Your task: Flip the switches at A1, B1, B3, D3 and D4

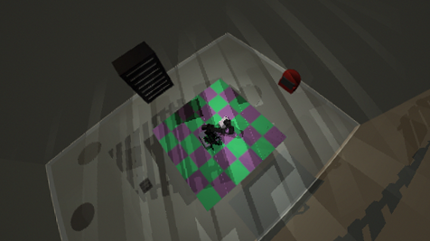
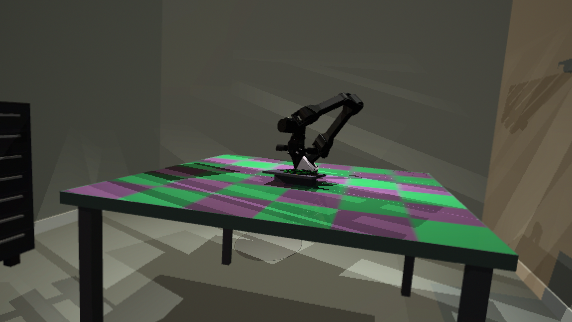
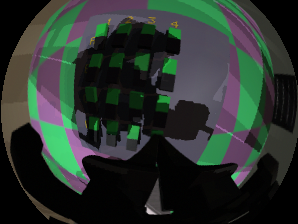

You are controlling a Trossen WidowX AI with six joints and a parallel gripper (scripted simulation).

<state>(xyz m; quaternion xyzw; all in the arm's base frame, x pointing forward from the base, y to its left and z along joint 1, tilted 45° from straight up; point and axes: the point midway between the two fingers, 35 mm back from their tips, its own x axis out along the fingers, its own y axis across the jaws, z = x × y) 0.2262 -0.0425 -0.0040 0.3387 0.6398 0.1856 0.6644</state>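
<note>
The grey switch panel lies on the table, with four rows of rocker switches, each part green and part black. In the wrist view, A1 is at the top left, B1 below it, B3 in the third column, and D3 at the bottom. D4 is mostly hidden behind the fingertips. Shadow covers much of the panel, and which ends are raised is hard to tell. My gripper is shut and empty, pointing down low at D4; contact cannot be told.
The panel rests on a green and purple checkered table. The arm arches above it. A dark drawer cabinet and a red object stand off the table.
</note>
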